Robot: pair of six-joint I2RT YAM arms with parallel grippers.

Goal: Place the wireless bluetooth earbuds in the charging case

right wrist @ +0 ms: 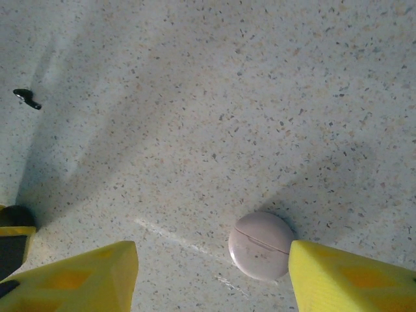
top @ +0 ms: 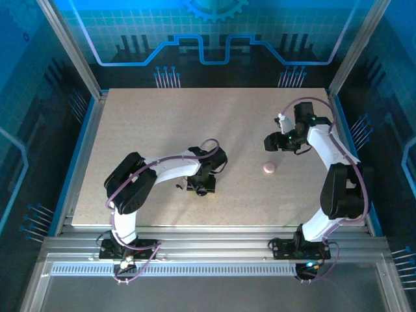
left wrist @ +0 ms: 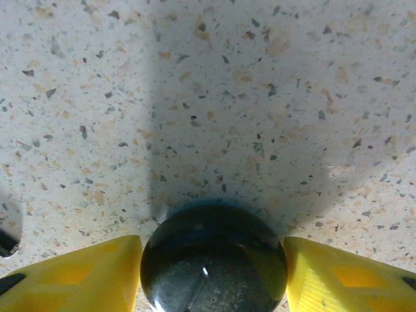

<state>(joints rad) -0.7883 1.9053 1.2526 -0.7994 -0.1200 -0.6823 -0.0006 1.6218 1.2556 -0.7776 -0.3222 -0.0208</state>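
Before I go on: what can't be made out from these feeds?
- Left wrist: black round case, bottom cut off by the frame edge; whether the yellow fingers touch it is unclear.
- Left wrist: dark object at the left edge, cut off, unidentifiable.
- Right wrist: small black earbud, too small to read orientation.
- Top view: left gripper covers that case.

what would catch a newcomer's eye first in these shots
A round black case sits wedged between the left arm's yellow jaws, low in the left wrist view. A round pink case lies shut on the speckled table beside the right arm's open jaws, and a tiny black earbud lies alone farther off.
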